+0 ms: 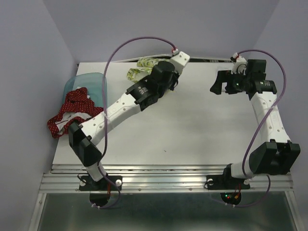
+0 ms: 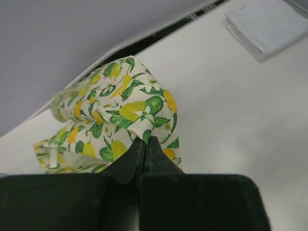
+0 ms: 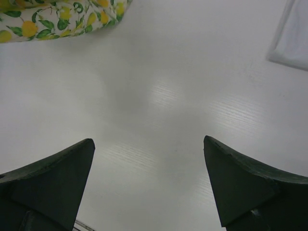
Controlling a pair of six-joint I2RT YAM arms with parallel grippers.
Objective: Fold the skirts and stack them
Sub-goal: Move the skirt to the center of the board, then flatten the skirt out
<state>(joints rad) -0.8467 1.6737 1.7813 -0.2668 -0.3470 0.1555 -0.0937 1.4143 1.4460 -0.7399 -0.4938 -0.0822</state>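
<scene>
**Left fingers pinch the lemon skirt at the far edge**

Closest to the left wrist lens, the black left fingers (image 2: pixel 146 144) are pressed together on a fold of the cream cloth skirt with its yellow-lemon and green-leaf print (image 2: pixel 120 106). The pinched fold rises to the fingertips, and the rest of the garment lies bunched behind it. From above, this skirt sits at the far edge of the white worktop (image 1: pixel 192 125), left of centre, half hidden by the left arm's wrist.

The red cloth skirt with small white dots (image 1: pixel 72 108) lies crumpled at the worktop's left edge, well apart from the lemon one. It is touching the translucent blue plastic bin (image 1: pixel 91 82) and seems to spill over the bin's near rim; how much of it is inside I cannot tell.

On the far right, the black right fingers (image 1: pixel 217 83) are spread wide and hold nothing, with only bare worktop showing between them in the right wrist view. A corner of the lemon skirt shows at that view's upper left.
</scene>
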